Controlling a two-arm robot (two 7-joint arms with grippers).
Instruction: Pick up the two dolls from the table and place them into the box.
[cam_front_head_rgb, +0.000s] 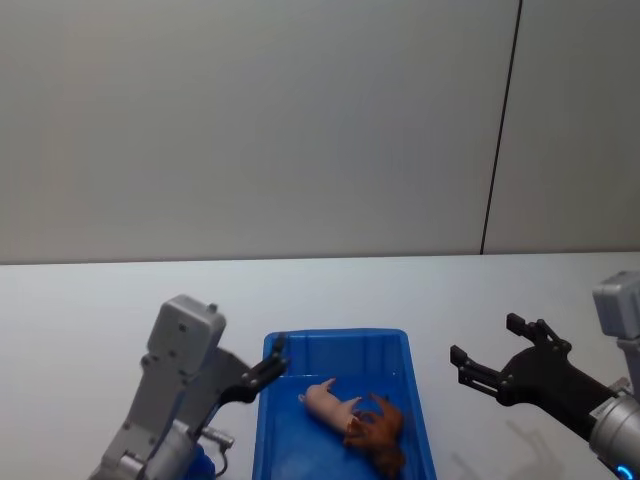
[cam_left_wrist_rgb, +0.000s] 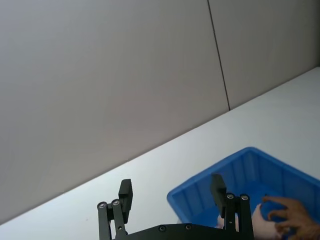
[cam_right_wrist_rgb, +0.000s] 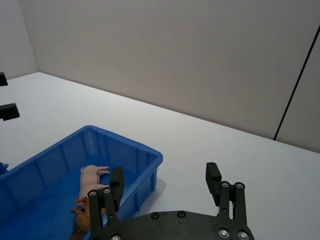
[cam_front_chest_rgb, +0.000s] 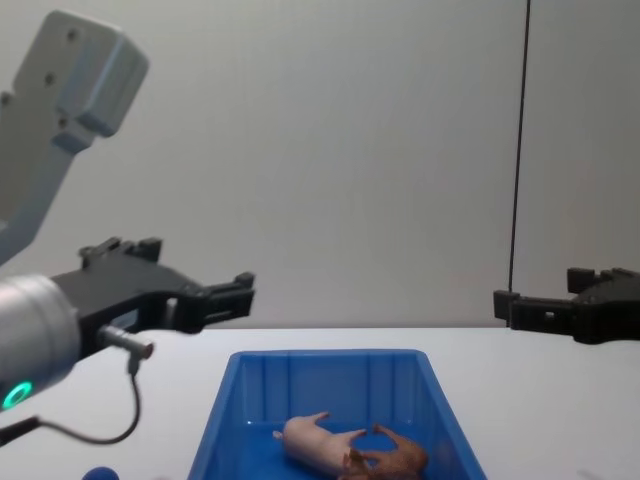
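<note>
My left hand (cam_front_head_rgb: 268, 362) and right hand (cam_front_head_rgb: 487, 340) hang open either side of the bright-blue ribbed plastic box (cam_front_head_rgb: 335, 337). Inside lie the smooth pale-pink pig (cam_front_head_rgb: 328, 402) and the rough reddish-brown animal (cam_front_head_rgb: 380, 428), touching. I judge both light and stiff, best gripped across the torso.

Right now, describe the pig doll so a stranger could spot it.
Find the bright-blue box on the white table. On its floor the pig lies beside a reddish-brown animal, on the robot's left of it. The pig is the smooth pale-pink one; its neighbour is rough and darker.
</note>
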